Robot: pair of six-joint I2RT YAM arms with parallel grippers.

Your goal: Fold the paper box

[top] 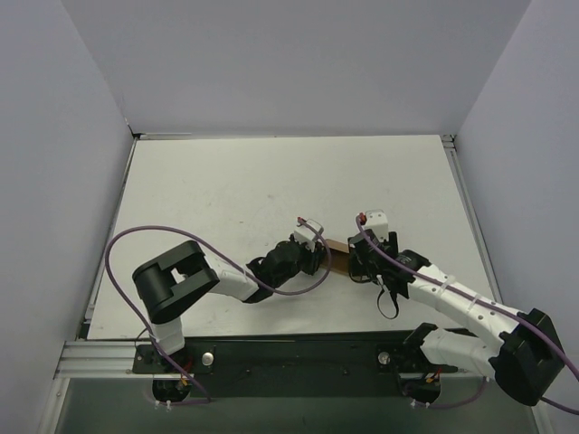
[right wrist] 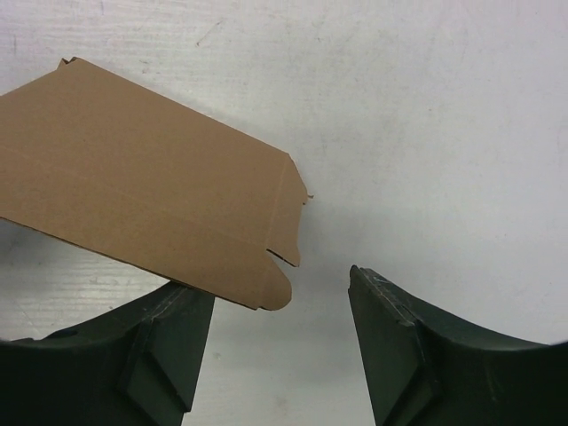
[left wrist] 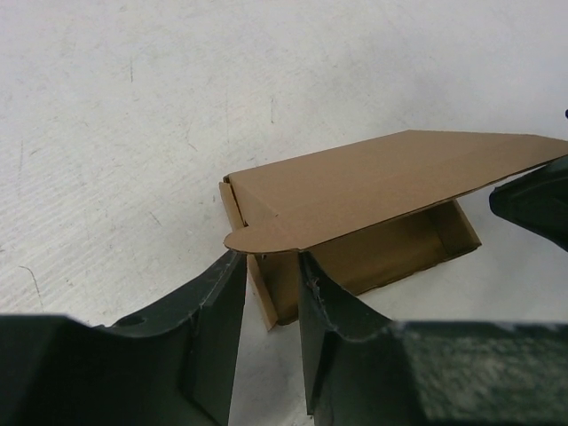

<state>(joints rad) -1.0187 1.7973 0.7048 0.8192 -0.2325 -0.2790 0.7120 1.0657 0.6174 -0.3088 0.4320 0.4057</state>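
Top external view: shows one paper box [top: 336, 256] on the white table [top: 226, 190], pinched in from both sides by two arms, the left gripper [top: 317, 257] just beside one end of the box and the right gripper [top: 360, 258] just beside the other end. Leaves wide bare table beyond the box up to the far wall, and more on the left gripper's side; on the near side of the box, only a narrow strip before the black base rail [top: 289, 357]. Two purple cables [top: 122, 244], one per arm.

Left wrist view: catches the paper box [left wrist: 355, 191] as a shallow tray with upright side walls and its lid flap raised at a slant, mouth open toward the camera. Puts the lid's rounded corner tab right at the tips of the left gripper [left wrist: 271, 262]; jaws set a narrow gap apart, clamping nothing. Shows one dark finger [left wrist: 532, 200] of the other gripper at the lid's far edge.

Right wrist view: shows the box [right wrist: 142, 186] lid from above, its notched rounded corner overhanging one finger of the right gripper [right wrist: 273, 282]. Jaws spread wide, the lid's rounded corner reaching in between them, holding nothing.
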